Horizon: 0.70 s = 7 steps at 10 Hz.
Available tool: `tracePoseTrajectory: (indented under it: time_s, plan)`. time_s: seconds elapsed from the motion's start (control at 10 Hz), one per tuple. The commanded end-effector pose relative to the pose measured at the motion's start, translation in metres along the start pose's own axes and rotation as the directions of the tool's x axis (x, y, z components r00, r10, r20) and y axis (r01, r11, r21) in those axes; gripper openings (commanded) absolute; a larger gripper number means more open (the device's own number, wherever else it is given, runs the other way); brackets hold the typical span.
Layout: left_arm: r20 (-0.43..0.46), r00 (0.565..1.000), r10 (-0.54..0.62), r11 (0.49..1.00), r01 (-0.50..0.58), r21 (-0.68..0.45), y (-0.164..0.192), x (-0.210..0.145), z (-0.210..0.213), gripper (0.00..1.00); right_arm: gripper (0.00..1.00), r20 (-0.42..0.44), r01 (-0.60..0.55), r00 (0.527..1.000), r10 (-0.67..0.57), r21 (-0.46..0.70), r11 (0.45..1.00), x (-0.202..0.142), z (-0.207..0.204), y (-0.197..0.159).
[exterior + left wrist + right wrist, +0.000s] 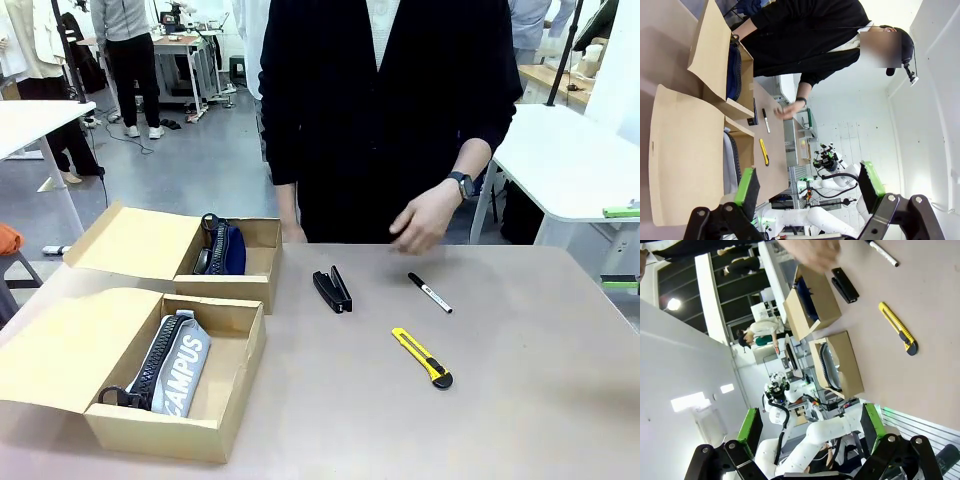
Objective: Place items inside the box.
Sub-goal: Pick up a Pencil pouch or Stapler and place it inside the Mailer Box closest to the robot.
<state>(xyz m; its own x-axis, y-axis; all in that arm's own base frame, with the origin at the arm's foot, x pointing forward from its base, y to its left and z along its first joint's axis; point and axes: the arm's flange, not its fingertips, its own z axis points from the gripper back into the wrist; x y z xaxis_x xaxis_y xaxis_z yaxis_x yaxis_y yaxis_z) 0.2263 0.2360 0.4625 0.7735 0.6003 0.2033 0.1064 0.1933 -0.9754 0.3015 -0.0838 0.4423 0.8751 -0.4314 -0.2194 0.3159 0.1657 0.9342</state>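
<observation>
Front view: two open cardboard boxes sat on the table's (520, 400) left side, flaps folded outward. The near box (235, 375) held the grey pencil case (180, 365), lying lengthwise with "CAMPUS" showing. The far box (262, 262) held the navy pencil case (228, 250), its zip end raised toward the far wall. Three items lay loose on the bare tabletop. The stapler (333, 290) was just right of the far box. The marker pen (430, 293) lay further right, angled. The utility knife (421, 357) lay nearer the robot's side, between the other two and apart from both. The person's hand (425, 220) hovered above the far edge of the table, just beyond the marker pen, fingers loosely curled — touching nothing that I could see.

Left wrist view: the left gripper (809, 182) stood released, green pads wide apart with nothing between them, well off the table. Past it were both boxes, the grey pencil case (731, 165) in the nearer one and the navy pencil case (733, 67) in the farther. Beyond the boxes the stapler (753, 112), marker pen (766, 120) and utility knife (763, 152) lay on the table.

Right wrist view: the right gripper (811, 425) was likewise released — jaws spread, empty, held clear of the tabletop. The utility knife (897, 327) lay nearest it, then the stapler (845, 285) and the marker pen (883, 253). The person's hand (812, 251) was blurred at the upper edge. Both boxes sat side by side, each with its pencil case inside.
</observation>
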Motion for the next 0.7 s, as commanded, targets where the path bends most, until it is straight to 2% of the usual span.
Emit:
tracePoseTrajectory:
  time_s: [0.0, 0.4, 0.5, 0.6]
  plan:
    - [0.002, 1.000, -0.016, 1.000, 0.016, -0.014, -0.002, -0.001, 0.000, 1.00, 1.00, -0.001, 0.006, 1.000, -0.006, 0.020, 1.000, 0.000, 0.001, 0.001]
    - [0.002, 1.000, -0.016, 1.000, 0.016, -0.014, -0.002, -0.001, 0.000, 1.00, 1.00, 0.000, 0.000, 1.000, 0.000, 0.000, 1.000, 0.000, 0.000, 0.000]
    - [0.002, 1.000, -0.016, 1.000, 0.016, -0.014, -0.002, -0.001, 0.000, 1.00, 1.00, 0.123, 0.012, 0.992, 0.002, -0.113, 0.994, -0.012, -0.013, 0.001]
    - [0.002, 1.000, -0.016, 1.000, 0.016, -0.014, -0.002, -0.001, 0.000, 1.00, 1.00, 0.113, -0.043, 0.990, 0.079, -0.292, 0.955, -0.017, -0.054, 0.021]
